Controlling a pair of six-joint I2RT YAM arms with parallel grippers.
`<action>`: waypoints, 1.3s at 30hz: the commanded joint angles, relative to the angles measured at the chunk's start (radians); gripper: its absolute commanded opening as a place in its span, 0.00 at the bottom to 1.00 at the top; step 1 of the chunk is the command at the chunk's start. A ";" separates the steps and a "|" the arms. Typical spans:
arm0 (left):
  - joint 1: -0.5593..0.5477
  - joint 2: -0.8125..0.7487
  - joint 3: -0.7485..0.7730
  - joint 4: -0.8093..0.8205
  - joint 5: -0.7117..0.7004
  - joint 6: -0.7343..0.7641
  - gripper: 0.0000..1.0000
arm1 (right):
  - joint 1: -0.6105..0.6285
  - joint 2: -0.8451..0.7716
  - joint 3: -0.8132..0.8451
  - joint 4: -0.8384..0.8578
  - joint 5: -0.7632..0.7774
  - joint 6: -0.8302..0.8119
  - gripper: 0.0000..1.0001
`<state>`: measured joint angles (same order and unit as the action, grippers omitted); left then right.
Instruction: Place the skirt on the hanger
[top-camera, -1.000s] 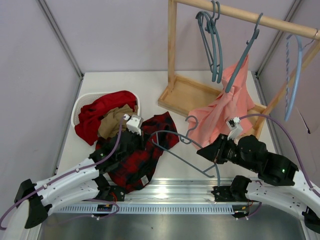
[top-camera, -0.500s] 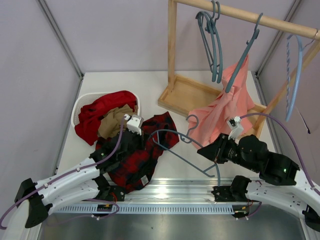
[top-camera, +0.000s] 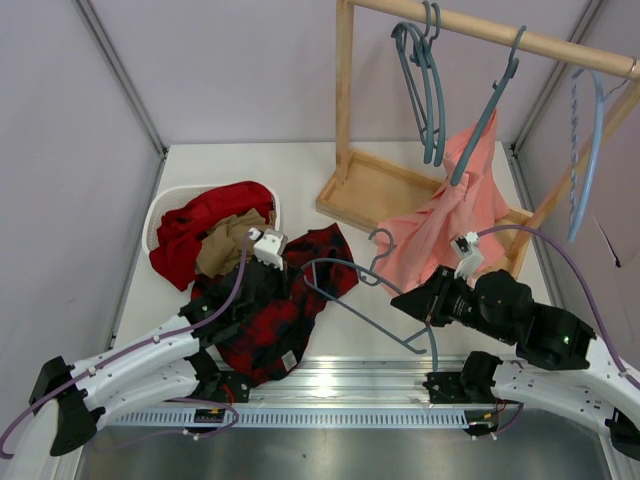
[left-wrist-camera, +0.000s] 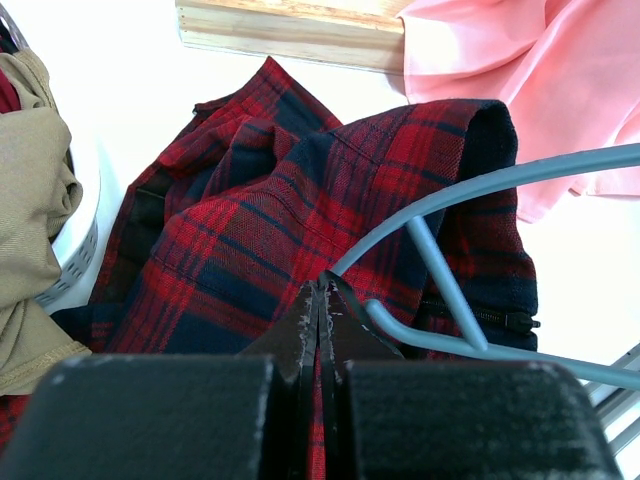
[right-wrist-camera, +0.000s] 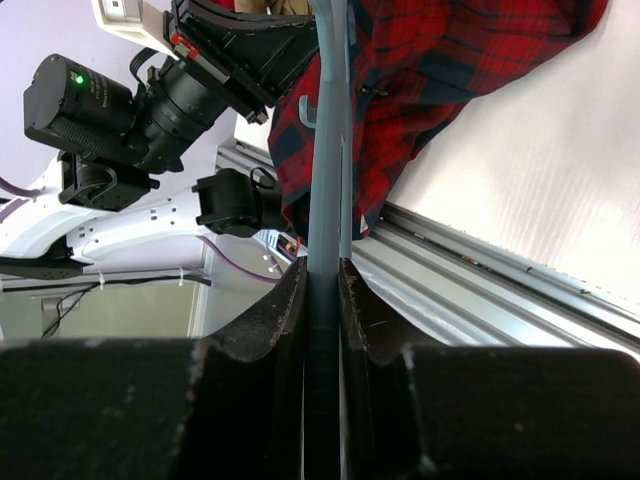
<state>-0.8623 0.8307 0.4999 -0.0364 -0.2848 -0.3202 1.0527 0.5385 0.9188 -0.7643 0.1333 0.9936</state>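
Observation:
The red-and-black plaid skirt (top-camera: 285, 320) lies crumpled on the table in front of the left arm, its white label near the front edge. My left gripper (top-camera: 297, 277) is shut on a fold of the skirt (left-wrist-camera: 260, 220), with red cloth showing between the closed jaws (left-wrist-camera: 320, 292). My right gripper (top-camera: 402, 300) is shut on one arm of the slate-blue hanger (top-camera: 350, 268) and holds it tilted above the table. The hanger's left end reaches over the skirt's upper edge, close beside the left fingertips (left-wrist-camera: 480, 185). The right wrist view shows the hanger bar (right-wrist-camera: 325, 150) between shut jaws (right-wrist-camera: 322, 285), with the skirt (right-wrist-camera: 450, 60) beyond.
A white basket (top-camera: 160, 205) with a plain red and a tan garment sits at the left. A wooden rack (top-camera: 345, 110) stands at the back right with more slate-blue hangers (top-camera: 432, 90), a salmon-pink garment (top-camera: 455, 215) and a sky-blue hanger (top-camera: 590, 150). A metal rail (top-camera: 340, 385) runs along the near edge.
My right gripper has barely moved the hanger. The left gripper and the skirt have stayed in place.

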 joint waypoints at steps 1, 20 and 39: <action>0.009 -0.010 0.051 0.030 0.006 0.027 0.00 | 0.013 0.015 -0.024 0.112 0.002 0.036 0.00; 0.009 -0.033 0.046 0.029 0.099 0.020 0.00 | 0.092 0.006 -0.080 0.158 0.123 0.060 0.00; 0.011 -0.053 0.020 -0.017 -0.025 -0.011 0.00 | 0.099 0.005 0.069 0.014 0.200 0.025 0.00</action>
<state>-0.8612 0.7650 0.4995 -0.0788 -0.2951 -0.3397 1.1481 0.5434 0.9878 -0.7944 0.3492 1.0035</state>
